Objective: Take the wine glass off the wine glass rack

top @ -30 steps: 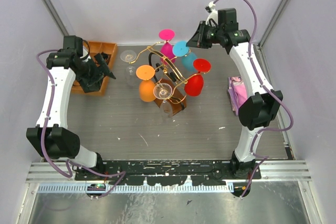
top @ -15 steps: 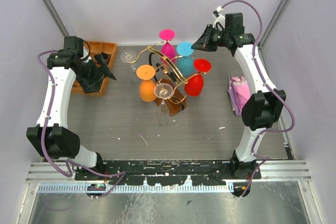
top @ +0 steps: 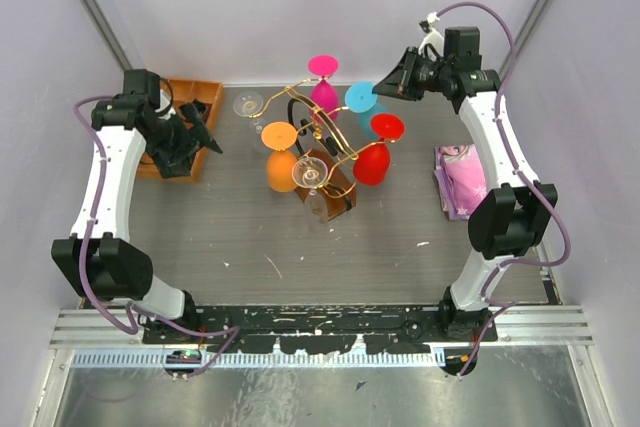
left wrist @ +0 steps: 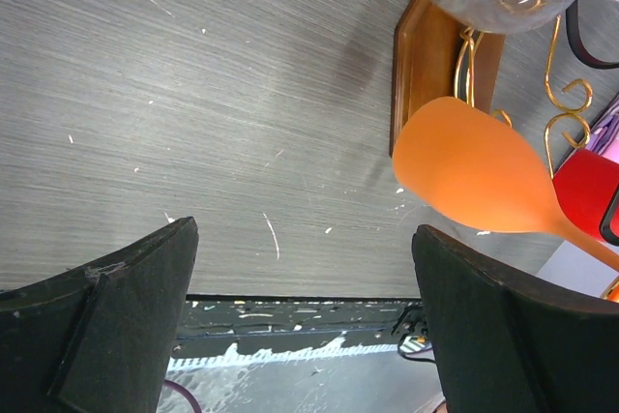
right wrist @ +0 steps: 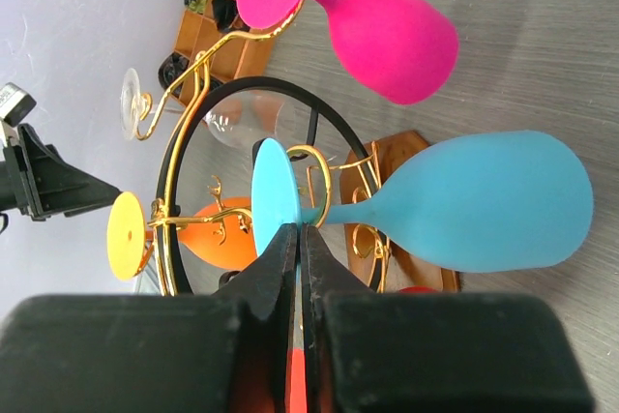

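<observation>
The blue wine glass (right wrist: 484, 205) is hanging sideways at the far right side of the wine glass rack (top: 340, 187), with a gold scroll curling at its stem. The right gripper (right wrist: 295, 239) is pinching the rim of the glass's round foot, its fingers pressed nearly flat together. The right wrist view is showing this nip (from overhead, too, the claw is sitting on the rim of the foot).

The overhead camera is taking in the whole rack, which is standing mid-table. A pink wine glass (right wrist: 387, 26) is hanging just beside the blue one, and a red wine glass (top: 372, 159) is crowding in nearer. The left gripper (left wrist: 300, 336) is hovering spread wide over the table (left wrist: 193, 94), facing an orange wine glass (left wrist: 474, 181), by the wooden tray (top: 185, 92).
</observation>
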You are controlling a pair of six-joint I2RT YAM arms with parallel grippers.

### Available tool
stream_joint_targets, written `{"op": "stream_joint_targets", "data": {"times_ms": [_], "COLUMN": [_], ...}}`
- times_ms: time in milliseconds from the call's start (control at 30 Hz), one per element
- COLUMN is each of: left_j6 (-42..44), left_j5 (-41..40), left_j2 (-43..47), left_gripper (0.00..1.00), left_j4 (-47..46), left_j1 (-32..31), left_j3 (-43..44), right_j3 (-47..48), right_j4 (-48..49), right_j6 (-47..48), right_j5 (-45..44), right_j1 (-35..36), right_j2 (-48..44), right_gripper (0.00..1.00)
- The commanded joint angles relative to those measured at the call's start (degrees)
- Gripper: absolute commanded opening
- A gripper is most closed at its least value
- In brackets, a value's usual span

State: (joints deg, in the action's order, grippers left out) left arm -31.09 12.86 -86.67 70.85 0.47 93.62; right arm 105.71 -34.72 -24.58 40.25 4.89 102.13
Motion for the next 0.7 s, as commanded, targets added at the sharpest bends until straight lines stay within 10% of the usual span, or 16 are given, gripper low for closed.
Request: {"op": "stream_joint_targets", "data": {"times_ms": [0, 667], "left_j6": [1.04, 1.64], "left_j5": [1.32, 0.93], "left_j2": [-0.32, 0.10], "left_gripper": [0.99, 0.99], "left_j4": [0.12, -0.03], "left_j1": [-0.07, -0.09], "left_j3": [-0.10, -1.71], "right_j3": [-0.41, 7.43], "right_j4": [1.88, 6.68], "right_j6": [-0.47, -6.85], "right_j5": [3.26, 4.58], "right_j1": [-0.17, 4.29], "right_j2": [-3.14, 5.10], "right_gripper": [0.01, 0.01]}}
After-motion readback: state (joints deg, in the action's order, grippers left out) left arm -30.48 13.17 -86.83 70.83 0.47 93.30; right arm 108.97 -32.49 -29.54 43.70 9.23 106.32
